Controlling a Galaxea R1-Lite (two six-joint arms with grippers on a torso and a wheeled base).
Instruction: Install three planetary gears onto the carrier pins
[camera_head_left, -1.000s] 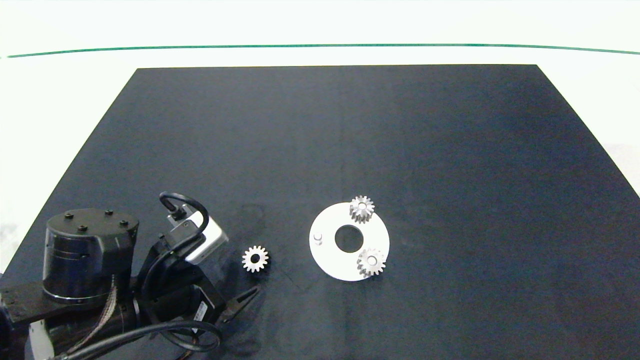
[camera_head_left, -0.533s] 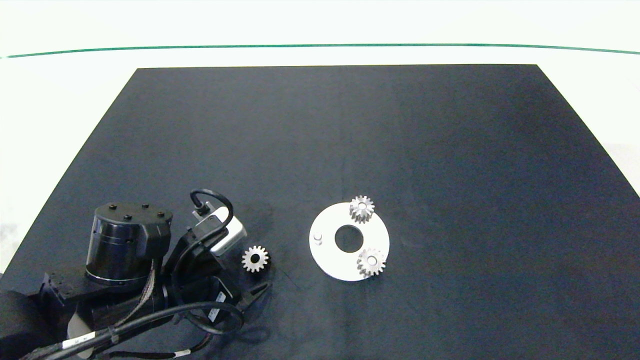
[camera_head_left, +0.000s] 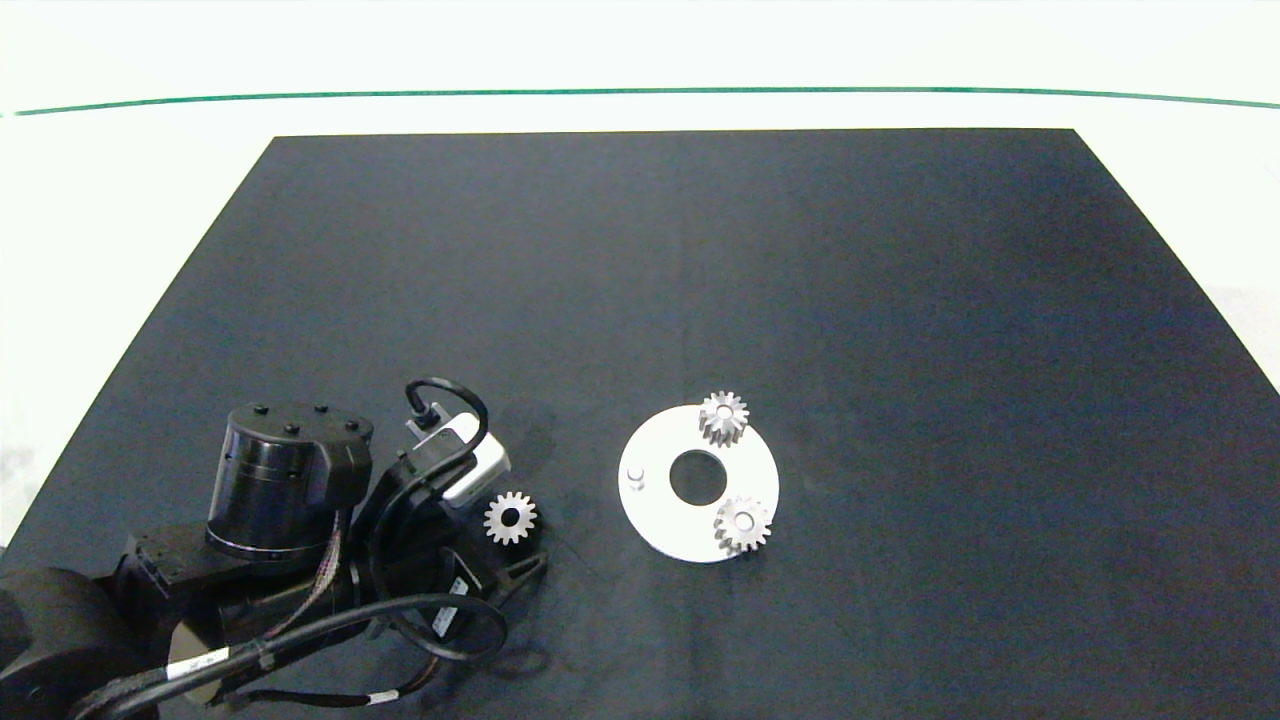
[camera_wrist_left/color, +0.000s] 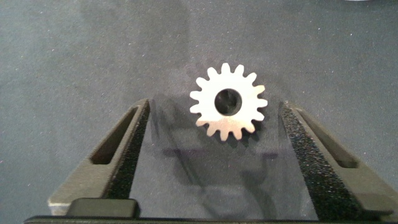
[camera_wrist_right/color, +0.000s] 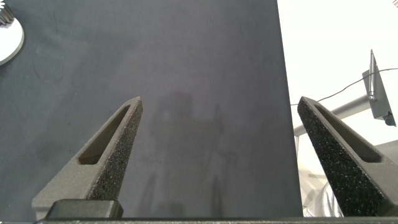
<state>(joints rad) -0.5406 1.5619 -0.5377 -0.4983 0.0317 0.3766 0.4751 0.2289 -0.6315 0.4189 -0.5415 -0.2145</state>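
Planetary gears number 3 in all: at far left of the scene the left gripper (camera_wrist_left/color: 211, 155) hangs over the black mat (camera_head_left: 700, 280) with its jaws spread wide, straddling the 1 loose gear (camera_head_left: 511, 518), which lies flat between the 2 foam-faced fingers (camera_wrist_left/color: 314, 155) without touching either. To do this step well, the gripper should probably settle until the pads flank the toothed rim, close evenly so the thin part does not tip or skate on the mat, and keep the bore level for threading over a peg. Further right sits the white carrier disc (camera_head_left: 655, 520), flat and round with a large central hole; its left pin (camera_head_left: 636, 477) stands bare and upright, a short whitish cylinder awaiting this last gear. Still further right on the disc, the far gear (camera_head_left: 723, 417) and the near gear (camera_head_left: 743, 524) already sit on their pins. Each gear is silver-grey metal, crisp-toothed, with a round bore; the mat looks matte and finely textured. The right gripper (camera_wrist_right/color: 217, 162) appears only in its own wrist view, fingers wide apart and holding nothing, above bare mat near the mat's edge.
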